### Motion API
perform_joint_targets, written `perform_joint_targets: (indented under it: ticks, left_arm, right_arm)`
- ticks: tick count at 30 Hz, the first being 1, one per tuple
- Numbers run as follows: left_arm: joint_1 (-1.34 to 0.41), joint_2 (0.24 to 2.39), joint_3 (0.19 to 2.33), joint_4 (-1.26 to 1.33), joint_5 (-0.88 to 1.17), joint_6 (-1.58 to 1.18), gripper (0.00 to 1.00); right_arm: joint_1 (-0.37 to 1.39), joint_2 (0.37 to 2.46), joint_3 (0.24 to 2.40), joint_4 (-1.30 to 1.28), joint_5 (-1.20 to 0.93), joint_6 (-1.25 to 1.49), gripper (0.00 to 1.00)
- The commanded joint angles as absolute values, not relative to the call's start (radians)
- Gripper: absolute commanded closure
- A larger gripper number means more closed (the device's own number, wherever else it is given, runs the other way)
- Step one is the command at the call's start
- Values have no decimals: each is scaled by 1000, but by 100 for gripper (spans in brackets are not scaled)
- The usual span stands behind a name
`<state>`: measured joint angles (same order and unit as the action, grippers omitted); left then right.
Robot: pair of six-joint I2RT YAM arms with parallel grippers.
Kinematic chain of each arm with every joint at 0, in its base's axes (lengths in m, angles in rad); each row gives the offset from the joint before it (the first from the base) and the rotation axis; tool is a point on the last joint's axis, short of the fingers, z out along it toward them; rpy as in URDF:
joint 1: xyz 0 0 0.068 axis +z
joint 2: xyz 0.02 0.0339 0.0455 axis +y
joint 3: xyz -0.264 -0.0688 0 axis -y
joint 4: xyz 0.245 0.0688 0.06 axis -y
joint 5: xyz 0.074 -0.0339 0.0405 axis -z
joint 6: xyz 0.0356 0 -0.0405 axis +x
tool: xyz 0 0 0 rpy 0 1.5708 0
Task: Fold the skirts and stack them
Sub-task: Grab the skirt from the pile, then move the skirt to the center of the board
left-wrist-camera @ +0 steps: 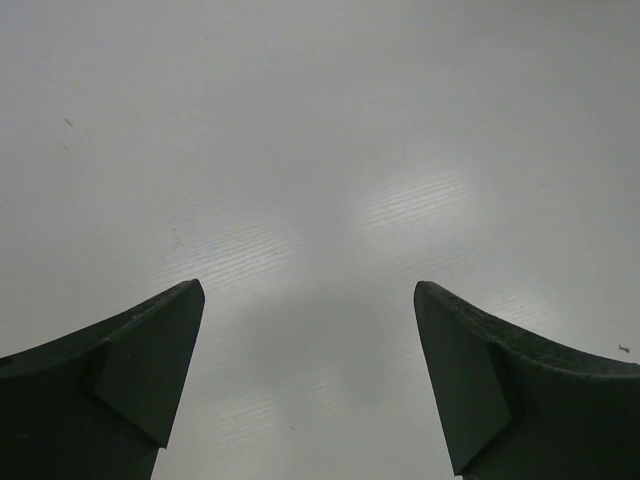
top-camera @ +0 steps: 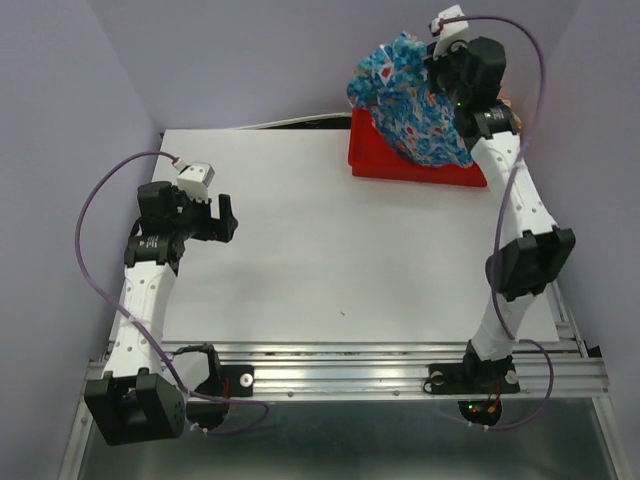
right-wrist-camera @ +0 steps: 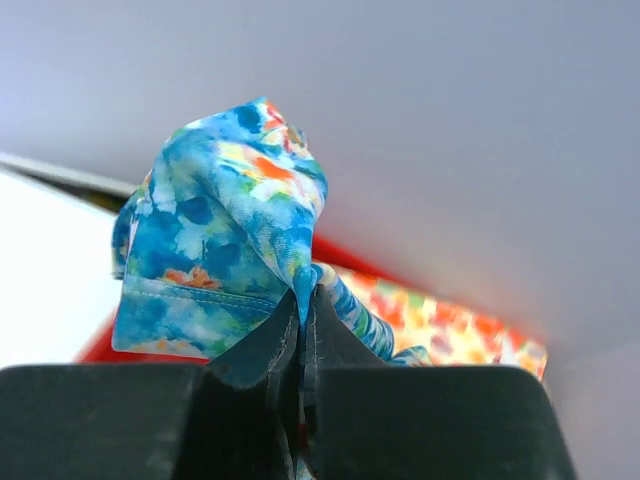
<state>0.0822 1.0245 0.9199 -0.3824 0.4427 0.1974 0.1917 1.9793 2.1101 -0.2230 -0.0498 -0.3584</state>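
1. The blue skirt (top-camera: 410, 95) is hanging as a bunched mass over the far right corner of the table (top-camera: 330, 250). Its lower folds are draping down across the red tray (top-camera: 400, 165). Whether they are resting on the tray cannot be told.
2. The cloth is sagging under its own weight and is holding no shape. It is judged to be light, thin and fully limp (not fragile, and unlikely to slide out of a firm pinch).
3. The present hold is taking only a narrow fold near the middle of the cloth, so the rest is collapsing around it. A stitched hem (right-wrist-camera: 195, 290) is showing in the right wrist view. For spreading the garment flat, an edge or corner along such a seam is judged the better place to take hold, since doubled cloth is giving more to grip.
4. The cream-yellow skirt (right-wrist-camera: 450, 325) is lying lower down, behind the blue one, in the tray.
5. The right gripper (right-wrist-camera: 305, 300) is pinching the fold of the blue skirt, its jaws pressed together on the cloth.
6. The left gripper (top-camera: 228, 215) is hovering over bare table at the left, well apart from both skirts. Its jaws are standing wide apart and are holding nothing.
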Motion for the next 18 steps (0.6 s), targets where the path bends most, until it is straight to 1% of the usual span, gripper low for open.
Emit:
perform_joint_targets:
  ticks: [1, 2, 4, 5, 8, 9, 11, 12, 14, 15, 17, 18]
  left_arm:
    - [87, 1008, 1020, -333, 420, 184, 2]
    - [101, 1015, 1054, -336, 434, 176, 2]
    - [142, 1028, 1107, -348, 481, 173, 2]
    - [159, 1041, 1124, -351, 533, 164, 2]
    - [207, 1060, 1173, -353, 616, 155, 2]
    - [207, 1061, 1180, -353, 627, 159, 2]
    - [209, 1055, 1178, -348, 644, 172, 2]
    - [209, 1055, 1174, -353, 667, 202, 2]
    - [209, 1061, 1163, -380, 681, 235, 2]
    - [209, 1069, 1160, -397, 702, 253, 2]
    - [209, 1106, 1151, -458, 716, 322, 2]
    - [209, 1120, 1144, -477, 713, 343, 2]
  right_arm:
    - [206, 1789, 2069, -242, -254, -279, 99]
    - [206, 1767, 2062, -267, -340, -270, 99]
    - [206, 1700, 2028, -337, -443, -256, 99]
    - [215, 1677, 2008, -351, -522, -233, 99]
    - [242, 1590, 1904, -391, -626, -206, 99]
    - [242, 1569, 1875, -405, -697, -207, 99]
    - [268, 1531, 1800, -426, -751, -183, 99]
    - [268, 1498, 1705, -429, -788, -175, 99]
    - [290, 1476, 1600, -448, -802, -109, 99]
    - [290, 1459, 1480, -445, -801, -71, 99]
    - [290, 1447, 1352, -401, -784, 38, 99]
    - [290, 1433, 1227, -373, -746, 60, 99]
